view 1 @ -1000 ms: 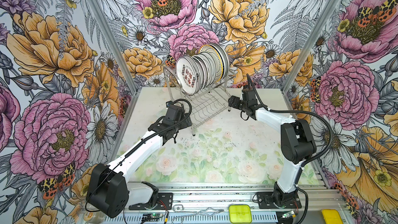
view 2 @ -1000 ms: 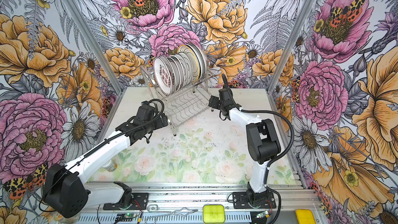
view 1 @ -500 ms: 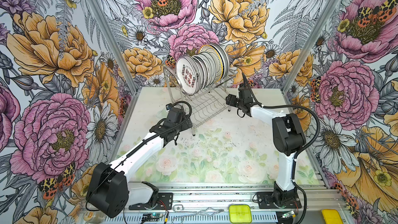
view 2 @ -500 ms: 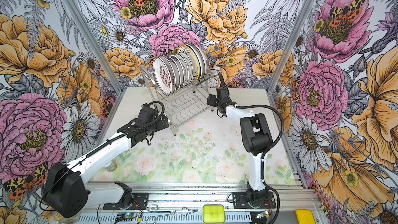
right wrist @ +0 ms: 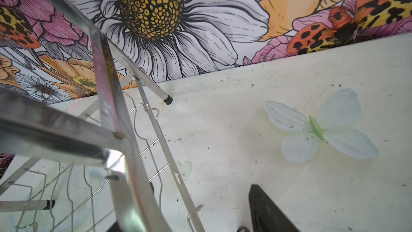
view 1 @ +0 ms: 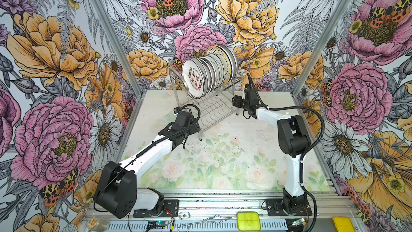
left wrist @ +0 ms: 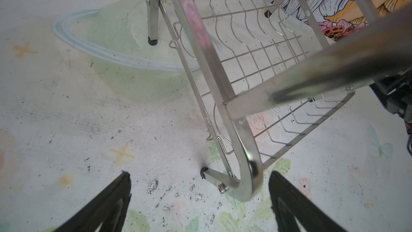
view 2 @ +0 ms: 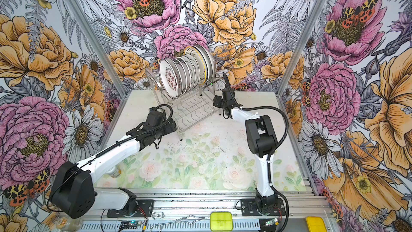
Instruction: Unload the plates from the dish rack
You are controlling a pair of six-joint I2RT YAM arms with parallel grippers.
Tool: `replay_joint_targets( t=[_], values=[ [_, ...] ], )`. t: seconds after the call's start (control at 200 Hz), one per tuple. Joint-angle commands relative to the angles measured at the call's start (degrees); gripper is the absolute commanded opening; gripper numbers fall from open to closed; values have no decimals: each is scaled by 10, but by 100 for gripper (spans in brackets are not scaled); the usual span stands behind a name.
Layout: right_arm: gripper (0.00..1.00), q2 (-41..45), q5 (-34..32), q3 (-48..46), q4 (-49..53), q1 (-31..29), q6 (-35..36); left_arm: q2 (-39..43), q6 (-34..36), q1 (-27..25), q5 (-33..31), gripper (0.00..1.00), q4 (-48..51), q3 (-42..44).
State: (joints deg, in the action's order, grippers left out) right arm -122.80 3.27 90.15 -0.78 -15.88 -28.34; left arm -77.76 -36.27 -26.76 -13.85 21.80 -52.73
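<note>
1. in both top views the dish rack (view 1: 211, 110) (view 2: 191, 110) stands at the back middle of the bench (view 1: 223, 159). the plates (view 1: 194, 81) (view 2: 169, 79) stand on edge in a row on its upper level. the front one bears red characters.
2. the plates show only in the top views. the wrist views give the rack's legs, hoops and wavy wire close up.
3. left wrist view: the rack's (left wrist: 245, 152) rounded hoop corner sits between the two black fingers (left wrist: 107, 204), just beside one of them. left jaws spread wide, pinching nothing.
4. right wrist view: one black finger (right wrist: 267, 210) stands apart from the rack's upright bar (right wrist: 107, 99), with bench showing between. the other finger is barely in view past the bar. right jaws spread about the bar, not pinching it.
5. pose: left arm (view 1: 153, 152) stretched low from its front base to the rack's near left corner. right arm (view 1: 269, 116) has its elbow raised and its forearm reaching to the rack's right end.
6. against a second ago: right elbow and wrist drawn in nearer the rack, left arm barely shifted, rack and plates unmoved.
</note>
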Motion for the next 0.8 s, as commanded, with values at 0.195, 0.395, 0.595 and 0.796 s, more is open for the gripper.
replay_joint_targets(
  t=[0.195,0.395,0.595,0.796],
  values=[
    [44,-19,0,26,-18,1,10,-22,3,-4,11,93,-31,-13],
    [28,-19,-1,17,-19,1,9,-27,3,-6,12,92,-35,-13],
    [21,-12,-2,5,-22,1,11,-33,2,-9,12,92,-47,-11],
    [17,4,-11,-16,-27,1,21,-50,9,-11,7,92,-76,-10]
  ],
)
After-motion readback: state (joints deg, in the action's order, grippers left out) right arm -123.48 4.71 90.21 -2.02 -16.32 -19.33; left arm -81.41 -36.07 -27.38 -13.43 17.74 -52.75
